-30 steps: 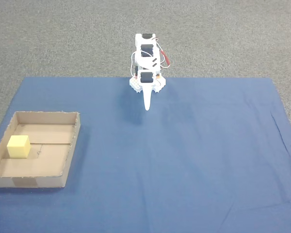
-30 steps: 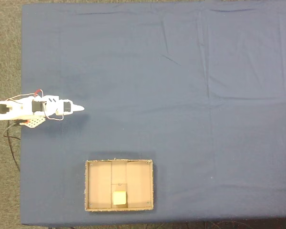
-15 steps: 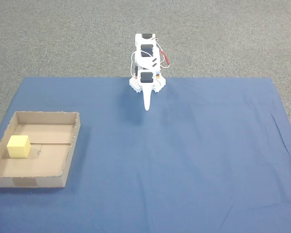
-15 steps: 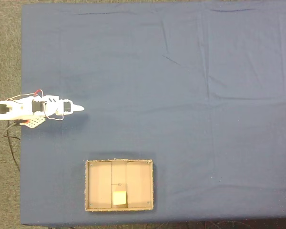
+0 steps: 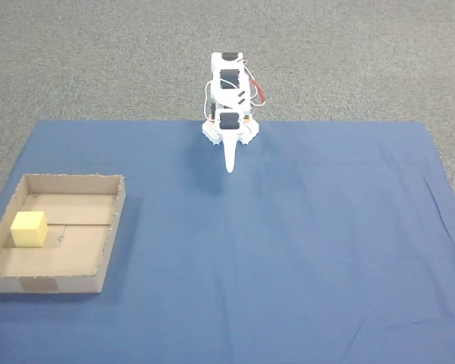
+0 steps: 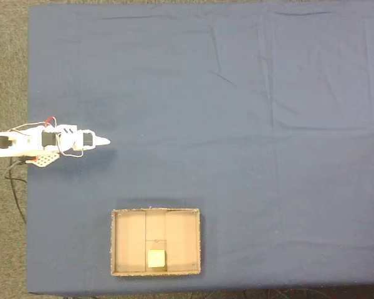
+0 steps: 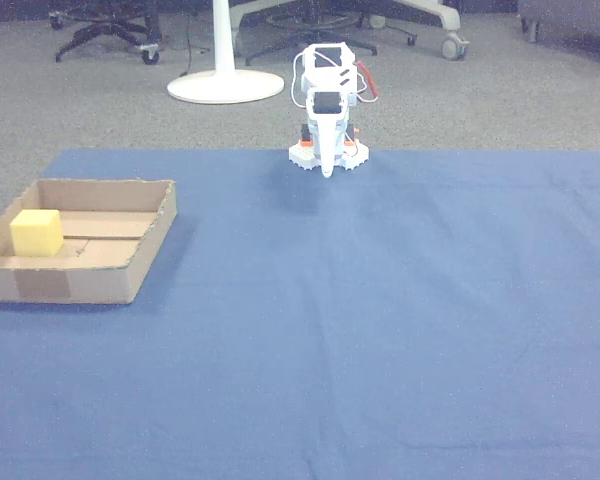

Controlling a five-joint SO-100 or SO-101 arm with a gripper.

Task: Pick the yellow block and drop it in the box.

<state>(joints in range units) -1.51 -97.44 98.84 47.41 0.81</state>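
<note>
One cloth: blue cloth spread over a table top, lightly creased.
Box: the box near the cloth's left edge in a fixed view; tape patch on its near wall.
Arm: folded at the cloth's far edge; gripper pointing down, fingers pressed together, holding nothing.
Block: the yellow block on the box floor, by the left wall, well apart from the gripper.

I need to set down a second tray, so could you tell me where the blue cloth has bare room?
The cloth is bare everywhere right of the arm and box. Only the box corner, holding the yellow block, is taken.
</note>
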